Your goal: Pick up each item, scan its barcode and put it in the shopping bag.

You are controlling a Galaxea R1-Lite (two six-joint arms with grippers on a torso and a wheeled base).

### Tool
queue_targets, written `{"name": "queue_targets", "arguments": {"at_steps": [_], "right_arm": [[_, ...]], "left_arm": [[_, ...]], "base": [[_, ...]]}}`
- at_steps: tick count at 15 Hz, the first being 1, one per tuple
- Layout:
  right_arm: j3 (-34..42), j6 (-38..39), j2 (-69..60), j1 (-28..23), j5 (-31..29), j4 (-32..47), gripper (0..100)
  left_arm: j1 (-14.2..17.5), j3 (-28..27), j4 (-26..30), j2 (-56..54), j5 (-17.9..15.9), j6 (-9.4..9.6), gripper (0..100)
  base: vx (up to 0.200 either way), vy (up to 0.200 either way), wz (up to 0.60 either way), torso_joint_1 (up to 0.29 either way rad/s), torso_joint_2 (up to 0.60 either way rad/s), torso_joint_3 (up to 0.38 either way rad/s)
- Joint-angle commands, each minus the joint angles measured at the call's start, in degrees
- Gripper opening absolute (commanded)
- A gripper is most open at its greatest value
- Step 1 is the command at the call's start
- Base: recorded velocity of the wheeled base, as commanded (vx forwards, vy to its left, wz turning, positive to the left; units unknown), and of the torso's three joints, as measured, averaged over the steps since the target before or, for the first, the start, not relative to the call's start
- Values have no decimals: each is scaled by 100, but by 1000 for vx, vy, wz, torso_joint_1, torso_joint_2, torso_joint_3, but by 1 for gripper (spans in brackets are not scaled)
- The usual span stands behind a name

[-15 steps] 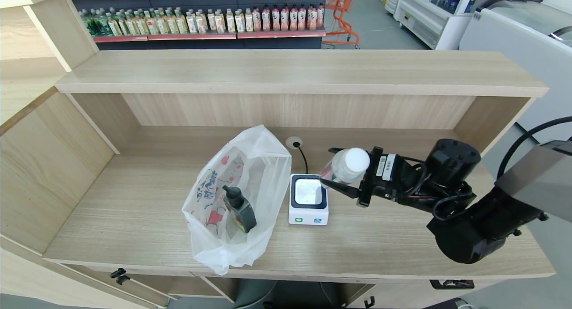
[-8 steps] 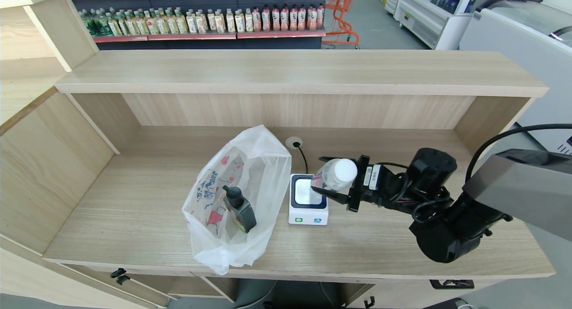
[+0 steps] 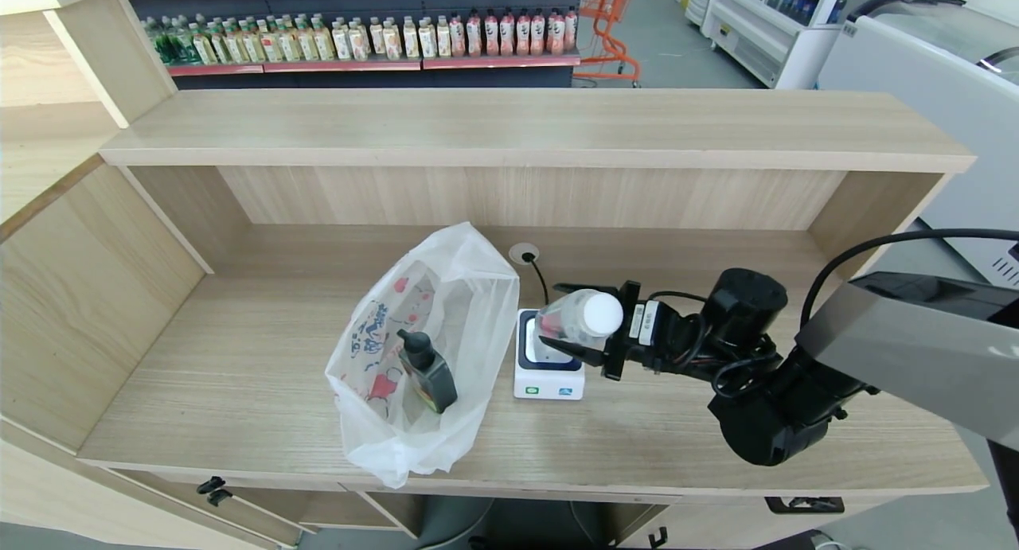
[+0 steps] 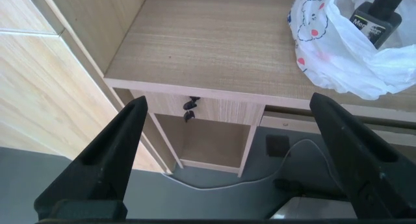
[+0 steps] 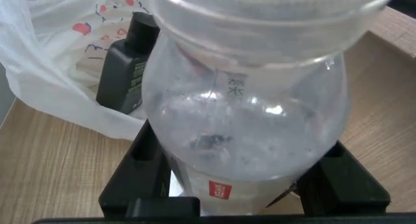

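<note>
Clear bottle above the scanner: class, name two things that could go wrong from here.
The right end effector holds the clear bottle tilted over the scanner; its barcode may face away and not scan. The shopping bag sags with a black bottle inside, so the drop may catch its rim.

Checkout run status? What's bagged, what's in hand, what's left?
Done: a dark pump bottle stands inside the shopping bag.
In hand: the right gripper is shut on a clear white-capped bottle, held roughly upright just over the scanner. Whether the scan has registered cannot be told.
Left: move that bottle into the bag. The left gripper is open, off the counter's edge.
</note>
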Motion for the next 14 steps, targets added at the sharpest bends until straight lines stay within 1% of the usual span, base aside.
{"name": "queue_targets", "arguments": {"at_steps": [1, 5, 6, 8, 10, 11, 12, 13, 14], "right_arm": [[-3, -8, 7, -6, -5, 10, 0], [41, 27, -116, -41, -49, 10, 0], [93, 98, -221, -120, -49, 10, 0], [480, 766, -933, -454, -93, 10, 0], [621, 1442, -1610, -524, -119, 10, 0], [752, 2225, -2287, -516, -260, 10, 0], [884, 2708, -2665, -507, -532, 10, 0], [1034, 3051, -2990, -489, -805, 133, 0], [1297, 3227, -3280, -498, -1103, 529, 0]], "left_arm": [[5, 0, 1, 0, 3, 4, 100], [-4, 0, 1, 0, 3, -5, 100], [-4, 0, 1, 0, 3, 4, 100], [-4, 0, 1, 0, 3, 4, 100], [-4, 0, 1, 0, 3, 4, 100], [-4, 0, 1, 0, 3, 4, 100], [-4, 0, 1, 0, 3, 4, 100], [5, 0, 1, 0, 3, -5, 100], [-4, 0, 1, 0, 3, 4, 100]], "base": [[0, 0, 0, 0, 0, 0], [0, 0, 0, 0, 0, 0], [0, 0, 0, 0, 0, 0], [0, 0, 0, 0, 0, 0], [0, 0, 0, 0, 0, 0], [0, 0, 0, 0, 0, 0], [0, 0, 0, 0, 0, 0], [0, 0, 0, 0, 0, 0], [0, 0, 0, 0, 0, 0]]}}
